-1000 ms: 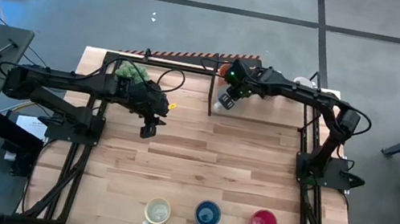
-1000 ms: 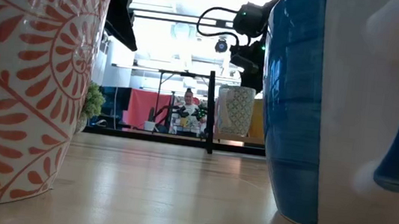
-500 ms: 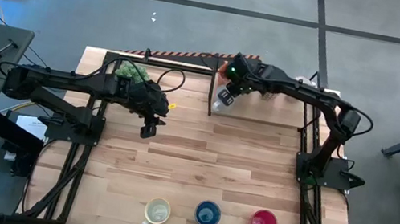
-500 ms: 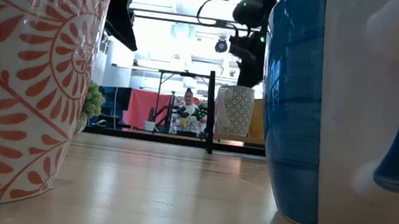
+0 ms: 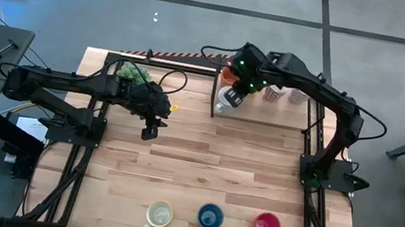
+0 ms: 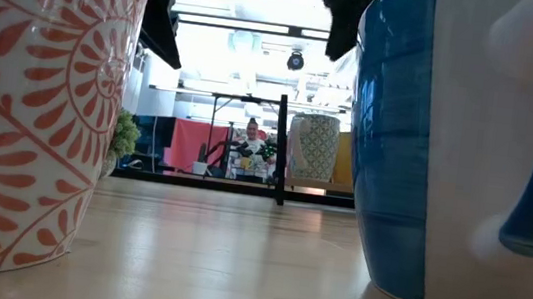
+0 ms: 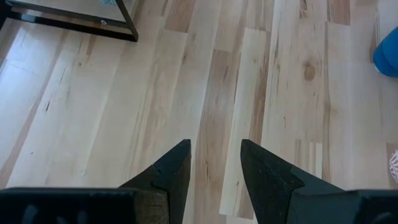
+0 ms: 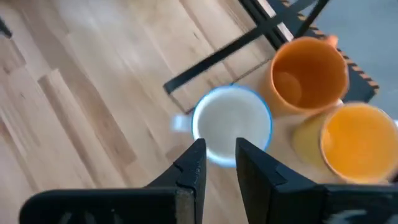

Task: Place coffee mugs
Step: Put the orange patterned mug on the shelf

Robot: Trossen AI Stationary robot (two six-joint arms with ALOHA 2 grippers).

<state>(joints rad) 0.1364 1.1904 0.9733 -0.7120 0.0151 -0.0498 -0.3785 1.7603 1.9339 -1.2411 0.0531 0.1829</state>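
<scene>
The left hand (image 5: 150,132), left of centre, hangs spread and empty over the table (image 5: 250,171). Three coffee mugs (image 5: 210,216) stand placed along the bottom edge. At upper centre, the right hand (image 5: 235,96), fingers slightly parted and holding nothing, hovers above a white mug (image 8: 231,124) among those left.

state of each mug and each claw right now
white mug: upright, empty, under the right claw, not gripped
two orange mugs: upright, side by side
front row of three mugs: upright
right claw: open, above the white mug
left claw: open, empty
</scene>
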